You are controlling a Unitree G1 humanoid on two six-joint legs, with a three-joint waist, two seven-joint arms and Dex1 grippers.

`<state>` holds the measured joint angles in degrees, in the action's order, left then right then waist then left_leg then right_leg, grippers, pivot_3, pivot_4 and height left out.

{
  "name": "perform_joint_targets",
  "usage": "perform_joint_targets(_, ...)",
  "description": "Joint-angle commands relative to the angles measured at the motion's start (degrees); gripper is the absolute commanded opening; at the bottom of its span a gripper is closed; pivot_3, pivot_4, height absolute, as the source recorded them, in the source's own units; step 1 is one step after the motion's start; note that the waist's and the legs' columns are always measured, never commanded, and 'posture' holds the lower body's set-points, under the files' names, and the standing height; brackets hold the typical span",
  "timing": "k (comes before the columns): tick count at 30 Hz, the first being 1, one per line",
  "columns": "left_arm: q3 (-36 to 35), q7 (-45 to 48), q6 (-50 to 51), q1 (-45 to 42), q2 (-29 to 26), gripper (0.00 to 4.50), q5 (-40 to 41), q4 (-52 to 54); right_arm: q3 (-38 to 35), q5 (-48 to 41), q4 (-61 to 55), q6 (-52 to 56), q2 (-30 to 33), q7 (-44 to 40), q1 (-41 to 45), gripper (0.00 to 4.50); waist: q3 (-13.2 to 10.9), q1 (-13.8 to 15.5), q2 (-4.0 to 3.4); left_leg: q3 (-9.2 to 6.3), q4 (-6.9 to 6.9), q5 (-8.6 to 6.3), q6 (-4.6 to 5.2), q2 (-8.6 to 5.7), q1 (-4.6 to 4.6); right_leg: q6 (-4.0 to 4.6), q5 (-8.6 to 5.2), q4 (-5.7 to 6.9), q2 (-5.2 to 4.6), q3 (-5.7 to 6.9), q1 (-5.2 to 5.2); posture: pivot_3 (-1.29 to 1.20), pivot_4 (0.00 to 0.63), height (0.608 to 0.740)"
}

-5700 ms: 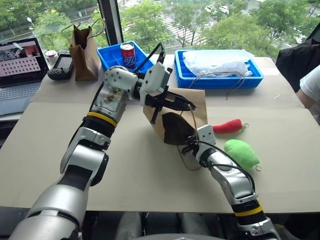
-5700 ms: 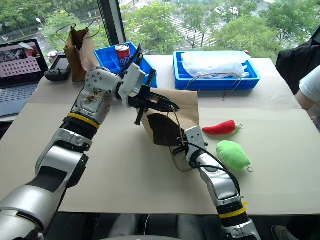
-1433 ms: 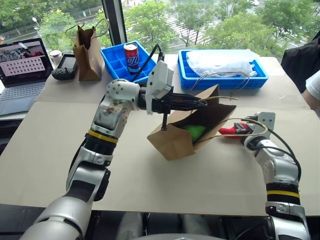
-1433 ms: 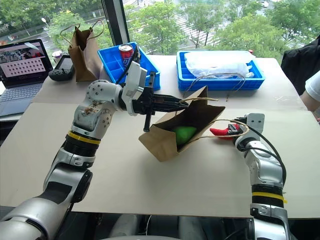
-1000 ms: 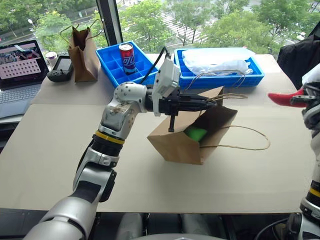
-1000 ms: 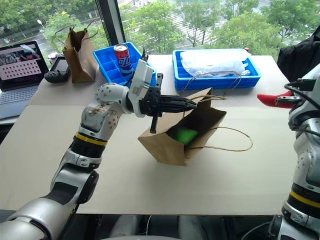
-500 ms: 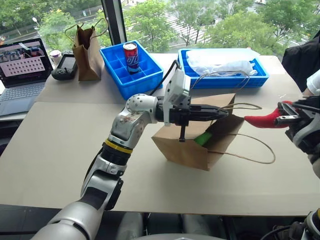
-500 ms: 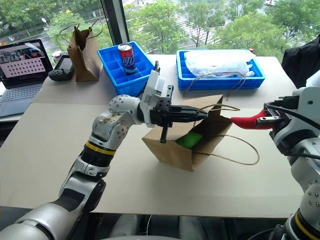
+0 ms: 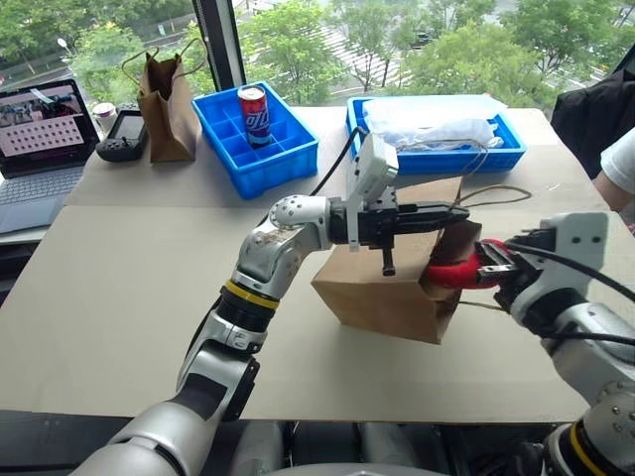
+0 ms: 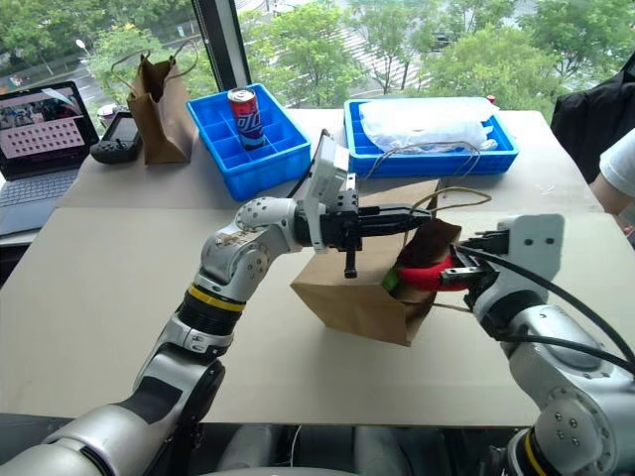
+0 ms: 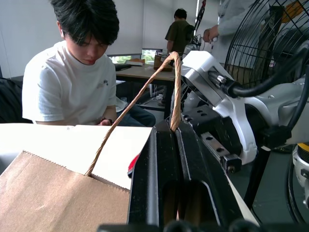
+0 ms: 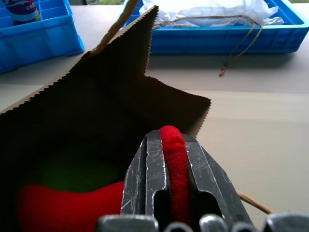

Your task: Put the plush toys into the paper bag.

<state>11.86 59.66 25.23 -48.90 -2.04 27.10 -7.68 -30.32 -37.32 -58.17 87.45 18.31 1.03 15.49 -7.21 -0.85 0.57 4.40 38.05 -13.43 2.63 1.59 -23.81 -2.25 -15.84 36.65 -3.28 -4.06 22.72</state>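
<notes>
The light-brown paper bag (image 9: 382,288) lies on its side mid-table, its mouth facing right. My left gripper (image 9: 454,209) is shut on the bag's upper cord handle (image 11: 175,87) and holds the mouth up. Pinched in my shut right gripper (image 9: 483,270) is the red chili plush (image 9: 451,275). In the right wrist view the chili's body (image 12: 58,210) reaches into the bag's dark mouth. The lime-green plush (image 12: 72,176) lies deeper inside the bag, partly hidden behind the chili.
At the back stand a blue compartment tray (image 9: 260,139) with a soda can (image 9: 256,112), and a blue tray (image 9: 437,139) holding a white plastic bag. A darker paper bag (image 9: 164,94) and a laptop (image 9: 40,129) are back left. A person's sleeve (image 9: 617,164) is at the right edge.
My right gripper has lifted the red chili from the table and brought it to the bag's mouth. The left gripper kept its grip on the handle and shifted slightly right.
</notes>
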Motion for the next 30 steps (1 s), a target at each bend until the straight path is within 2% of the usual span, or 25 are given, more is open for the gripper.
perform_joint_targets(1, -0.74, -0.38, -0.23, -0.55, 0.2, 0.0, 0.74, 1.36, 7.41, 3.02, -1.43, -3.32, -1.46, 2.66, 2.13, 0.02, 0.0, 0.02, -0.01, 0.0, 0.0, 0.0, 0.0, 0.0, -0.01, 0.0, 0.0, 0.0, 0.0, 0.0, 0.01, 0.0, 0.15, 0.724)
perform_joint_targets(3, -0.65, -0.49, -0.44, -0.42, 0.08, 0.0, 0.56, 1.57, 10.42, 4.29, -0.79, -4.35, -2.1, 3.0, 1.5, 0.02, 0.0, 0.07, -0.01, 0.0, 0.0, 0.0, 0.0, 0.0, -0.01, 0.0, 0.0, 0.0, 0.01, 0.02, 0.03, 0.0, 0.15, 0.724)
perform_joint_targets(5, -0.71, -0.53, -0.37, -0.31, 0.0, 0.0, 0.67, 1.79, 11.28, 4.03, -0.11, -6.22, -4.21, 1.99, 0.92, 0.92, 0.0, 0.09, -0.01, -0.01, 0.0, 0.0, 0.0, 0.0, -0.03, 0.0, 0.0, 0.0, 0.01, 0.03, 0.04, 0.0, 0.15, 0.724)
perform_joint_targets(6, -0.71, -0.64, -0.39, -0.27, -0.04, 0.0, 0.63, 1.86, 11.38, 3.84, 0.06, -6.7, -4.6, 1.41, 0.82, 1.13, 0.0, 0.08, -0.01, -0.01, 0.0, 0.0, 0.0, 0.0, -0.06, 0.0, 0.0, 0.0, 0.01, 0.03, 0.07, 0.0, 0.15, 0.724)
perform_joint_targets(8, -0.7, -0.64, -0.46, -0.2, -0.17, 0.0, 0.64, 1.91, 11.0, 3.41, 0.17, -7.41, -4.22, -0.09, 0.98, 1.86, 0.0, 0.1, -0.01, -0.01, 0.0, 0.0, 0.0, -0.01, -0.07, 0.0, 0.0, 0.0, 0.0, 0.03, 0.07, 0.0, 0.15, 0.724)
perform_joint_targets(12, -0.66, -0.78, -0.74, -0.12, -0.3, 0.0, 0.51, 1.91, 7.97, 3.16, 0.11, -8.29, -1.0, -3.03, 1.01, 3.31, 0.0, 0.12, 0.0, -0.01, 0.0, 0.0, 0.0, -0.02, -0.07, 0.0, 0.0, -0.01, -0.02, 0.04, 0.06, 0.0, 0.15, 0.724)
perform_joint_targets(15, -0.79, -0.93, -0.91, -0.18, -0.24, 0.0, 0.49, 1.69, 3.92, 2.36, -0.56, -7.72, 2.32, -6.03, -0.22, 4.26, 0.0, 0.12, 0.0, -0.01, 0.0, 0.0, 0.0, -0.01, -0.06, 0.0, 0.0, -0.02, -0.01, 0.05, 0.06, 0.0, 0.15, 0.724)
perform_joint_targets(16, -0.82, -0.95, -0.93, -0.2, -0.23, 0.0, 0.5, 1.63, 2.22, 1.92, -0.78, -7.22, 3.34, -7.06, -0.74, 4.45, 0.0, 0.14, 0.0, -0.01, 0.0, 0.0, 0.0, -0.01, -0.06, 0.0, 0.0, -0.03, 0.0, 0.05, 0.05, 0.0, 0.15, 0.724)
perform_joint_targets(19, -0.83, -0.92, -1.15, -0.26, -0.28, 0.0, 0.39, 1.48, -4.14, -0.66, -1.37, -4.99, 6.88, -11.66, -3.5, 4.45, 0.0, 0.16, 0.0, -0.01, 0.0, 0.0, 0.0, -0.01, -0.06, 0.0, 0.0, -0.04, 0.0, 0.04, 0.05, 0.0, 0.15, 0.724)
perform_joint_targets(24, -0.76, -0.75, -1.7, -0.32, -0.43, 0.0, 0.12, 1.24, -24.06, -7.51, 0.55, 2.12, 12.87, -22.5, -7.96, 4.45, -0.02, 0.28, 0.02, -0.1, -0.01, -0.01, 0.02, -0.04, -0.07, 0.0, 0.0, -0.16, -0.01, 0.07, -0.09, 0.0, 0.15, 0.724)
perform_joint_targets(27, -0.68, -0.66, -1.97, -0.23, -0.47, 0.0, 0.11, 1.1, -32.17, -11.18, 3.34, 4.91, 10.13, -23.84, -9.52, 4.45, -0.03, 0.11, 0.05, -0.17, -0.01, -0.01, 0.02, 0.0, 0.02, 0.0, 0.0, -0.4, 0.03, 0.1, -0.31, 0.0, 0.15, 0.724)
perform_joint_targets(30, -0.54, -0.57, -2.36, -0.23, -0.3, 0.0, 0.02, 0.8, -36.11, -12.01, 5.74, 5.05, 3.72, -22.09, -11.95, 4.45, -0.02, 0.16, 0.03, -0.38, -0.02, -0.02, 0.03, 0.02, 0.05, 0.0, 0.0, -0.47, 0.13, 0.15, -0.47, 0.0, 0.15, 0.724)
